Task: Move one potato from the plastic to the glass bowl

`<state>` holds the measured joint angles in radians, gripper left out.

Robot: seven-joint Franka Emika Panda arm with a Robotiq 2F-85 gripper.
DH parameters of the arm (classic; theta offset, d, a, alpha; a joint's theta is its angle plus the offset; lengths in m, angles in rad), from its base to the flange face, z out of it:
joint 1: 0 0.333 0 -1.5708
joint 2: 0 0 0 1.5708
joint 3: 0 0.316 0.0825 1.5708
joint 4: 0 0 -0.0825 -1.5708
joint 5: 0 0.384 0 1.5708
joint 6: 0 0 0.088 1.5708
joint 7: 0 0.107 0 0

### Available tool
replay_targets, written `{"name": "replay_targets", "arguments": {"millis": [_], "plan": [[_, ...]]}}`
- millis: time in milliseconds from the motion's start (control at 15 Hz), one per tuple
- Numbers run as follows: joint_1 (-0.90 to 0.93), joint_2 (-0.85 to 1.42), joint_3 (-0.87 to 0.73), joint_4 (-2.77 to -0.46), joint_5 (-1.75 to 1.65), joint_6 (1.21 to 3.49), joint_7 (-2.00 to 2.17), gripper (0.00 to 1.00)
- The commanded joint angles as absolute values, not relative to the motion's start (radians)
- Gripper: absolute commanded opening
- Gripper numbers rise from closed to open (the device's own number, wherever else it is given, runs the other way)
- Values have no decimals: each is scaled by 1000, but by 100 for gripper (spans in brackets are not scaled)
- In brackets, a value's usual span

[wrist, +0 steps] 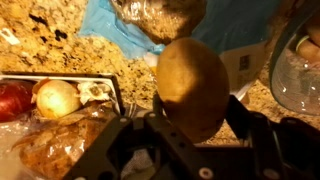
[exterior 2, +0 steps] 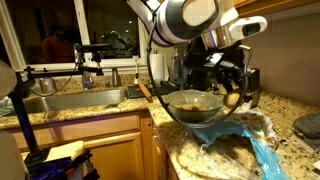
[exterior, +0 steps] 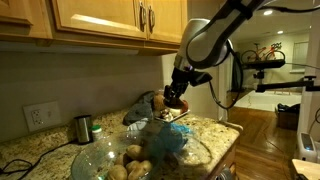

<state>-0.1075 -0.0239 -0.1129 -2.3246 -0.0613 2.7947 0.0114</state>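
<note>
My gripper is shut on a brown potato, which fills the middle of the wrist view. In both exterior views the gripper hangs in the air above the counter with the potato between its fingers. The glass bowl stands low in front, with several potatoes inside; its rim lies just beside the gripper. The light-blue crinkly plastic lies next to the bowl, and shows below the gripper in the wrist view.
A tray with an onion and a red onion lies on the granite counter. A metal cup stands by the wall. Wooden cabinets hang overhead. A sink sits further along.
</note>
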Motion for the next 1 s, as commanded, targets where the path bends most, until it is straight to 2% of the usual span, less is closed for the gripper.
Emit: {"name": "replay_targets", "arguments": {"millis": [0,467,933], "plan": [[-89,-49,-101,-2249,55,2677,-134,37],[-74,23,-65,-2096,174,2452,-296,37],[-61,133,1,-2028,169,2428,-361,37]]}}
